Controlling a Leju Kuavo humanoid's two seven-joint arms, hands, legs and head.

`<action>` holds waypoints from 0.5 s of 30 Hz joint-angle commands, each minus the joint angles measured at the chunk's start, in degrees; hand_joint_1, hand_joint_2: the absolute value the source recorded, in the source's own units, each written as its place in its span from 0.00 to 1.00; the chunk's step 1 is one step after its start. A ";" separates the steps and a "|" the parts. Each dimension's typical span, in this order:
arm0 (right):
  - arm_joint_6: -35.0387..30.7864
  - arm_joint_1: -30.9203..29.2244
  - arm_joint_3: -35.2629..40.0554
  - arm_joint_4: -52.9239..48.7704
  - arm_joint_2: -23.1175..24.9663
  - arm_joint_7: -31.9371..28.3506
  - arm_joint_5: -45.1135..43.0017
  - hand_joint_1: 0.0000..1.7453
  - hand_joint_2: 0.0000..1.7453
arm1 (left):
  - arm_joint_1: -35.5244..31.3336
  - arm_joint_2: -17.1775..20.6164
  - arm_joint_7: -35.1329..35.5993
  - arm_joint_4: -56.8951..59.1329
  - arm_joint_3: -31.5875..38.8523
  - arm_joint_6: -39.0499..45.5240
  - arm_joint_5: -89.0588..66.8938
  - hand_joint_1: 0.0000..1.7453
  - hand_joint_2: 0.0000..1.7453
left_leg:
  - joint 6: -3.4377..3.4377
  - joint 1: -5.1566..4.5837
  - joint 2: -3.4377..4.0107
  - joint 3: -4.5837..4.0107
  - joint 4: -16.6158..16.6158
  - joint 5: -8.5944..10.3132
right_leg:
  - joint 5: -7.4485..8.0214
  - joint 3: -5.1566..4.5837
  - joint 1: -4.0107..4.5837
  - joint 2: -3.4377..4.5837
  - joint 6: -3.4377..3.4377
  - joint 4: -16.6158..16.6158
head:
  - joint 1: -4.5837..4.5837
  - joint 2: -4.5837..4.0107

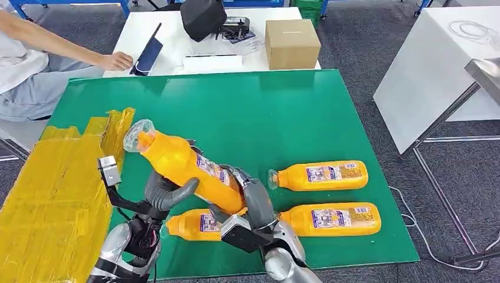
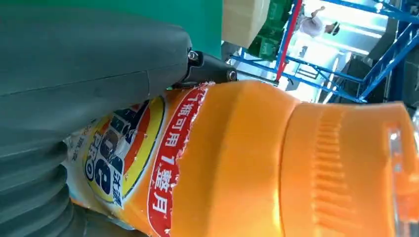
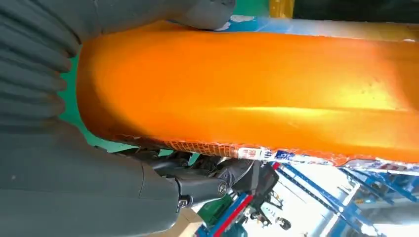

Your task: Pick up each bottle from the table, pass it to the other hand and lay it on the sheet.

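- The raised orange bottle (image 1: 187, 168) is off the table, tilted, with its clear-capped neck pointing toward 10 o'clock and its base toward 4 o'clock, above the near edge of the green mat (image 1: 247, 112).
- The left hand (image 1: 162, 194) has its thick grey thumb across the bottle's middle from the 8 o'clock side; in the left wrist view that thumb lies against the label, so the fingers are clamped on the bottle.
- The right hand (image 1: 250, 203) wraps the bottle's base end from the 4 o'clock side; in the right wrist view its thumb and dark fingers press on opposite sides of the orange body, so it also grips the same bottle.
- Both hands hold the one bottle at once, the left nearer the neck and the right nearer the base.
- A second bottle (image 1: 197, 225) lies on its side on the mat just below the hands, partly hidden by the right wrist, its neck toward 9 o'clock.
- A third bottle (image 1: 321, 175) lies on its side at 3 o'clock from the hands, cap toward 9 o'clock.
- A fourth bottle (image 1: 330, 219) lies parallel to it, just nearer the robot, not touching it.
- The yellow sheet (image 1: 53, 188) lies at 9 o'clock from the hands, overlapping the mat's left edge; no bottle rests on it.
- At 12 o'clock, beyond the mat, a white table (image 1: 147, 29) carries a cardboard box (image 1: 292, 42) and a black bag (image 1: 202, 17).
- A person's hand (image 1: 116, 61) rests on that table at 11 o'clock, beside a dark blue upright object (image 1: 148, 56).
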 commanded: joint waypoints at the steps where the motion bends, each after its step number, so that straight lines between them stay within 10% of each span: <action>1: -1.17 -0.52 2.47 -8.47 -2.11 -0.97 -1.58 0.09 1.00 | 0.02 0.94 -1.41 1.14 2.72 4.54 -4.43 1.00 1.00 | -0.02 0.05 0.19 0.18 0.01 -0.11 | -0.05 0.16 0.07 0.10 -0.12 -0.03 | 0.00 0.00; 11: -2.98 4.50 -2.53 -22.24 -3.96 -1.69 -4.03 0.00 1.00 | -0.91 4.95 -7.54 -3.75 8.27 33.94 -48.18 1.00 1.00 | -0.03 0.09 -0.04 0.16 0.01 -0.10 | -0.08 0.17 0.10 -0.08 -0.12 -0.05 | -0.02 0.00; 15: -2.42 4.96 -2.97 -23.43 -4.24 -1.68 -4.22 0.00 1.00 | -0.84 4.85 -7.63 -3.89 9.18 33.70 -48.44 1.00 1.00 | -0.02 0.07 0.01 0.10 0.00 -0.05 | -0.06 0.10 0.06 -0.11 -0.11 -0.04 | 0.00 0.00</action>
